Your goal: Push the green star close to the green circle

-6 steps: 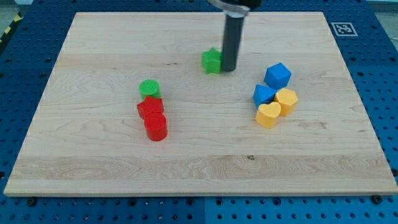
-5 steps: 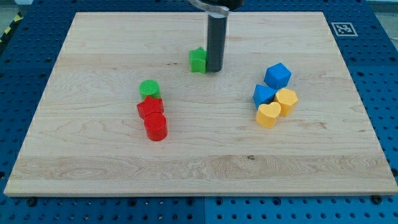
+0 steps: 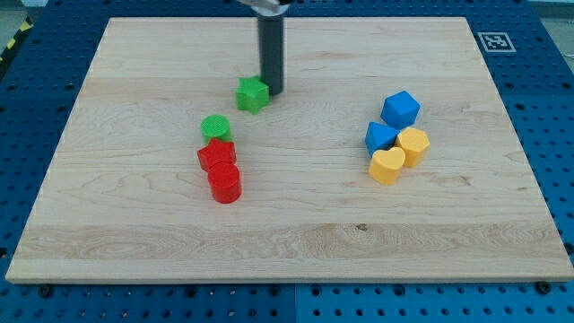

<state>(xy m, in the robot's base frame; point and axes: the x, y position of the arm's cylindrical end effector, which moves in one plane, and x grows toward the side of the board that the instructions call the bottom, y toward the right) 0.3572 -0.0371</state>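
Dark rod coming down from the view's top, with my tip (image 3: 272,92) set on the wooden board (image 3: 134,233), touching the right edge of the green star (image 3: 253,94), slightly above its middle. No jaws and no fingers on this tool, so nothing to open, to close or to grip: only a plain rod end pressing sideways against the block. One green star, lying in the upper middle part of the board, near the green circle (image 3: 215,126) but still apart from it, up and to the view's right of it. One green circle, sitting at the top of a short column, touching the red block (image 3: 216,155) just below it; shape of this red block not clear, maybe a star or a hexagon. Then one red cylinder (image 3: 224,183) below that, touching it too. So two green blocks and two red blocks on the left half. Well apart, on the view's right, a tight group of four: two blue blocks and two yellow ones. Blue cube (image 3: 400,109) at the top of the group, second blue block (image 3: 380,137) below and left of it, exact shape hard to tell. Yellow block (image 3: 413,144) to the right of that one, and yellow heart (image 3: 387,167) at the bottom, all touching or nearly touching. Eight blocks in total. One small black and white marker (image 3: 494,41) at the board's top right corner. Blue perforated table (image 3: 556,108) around the board.
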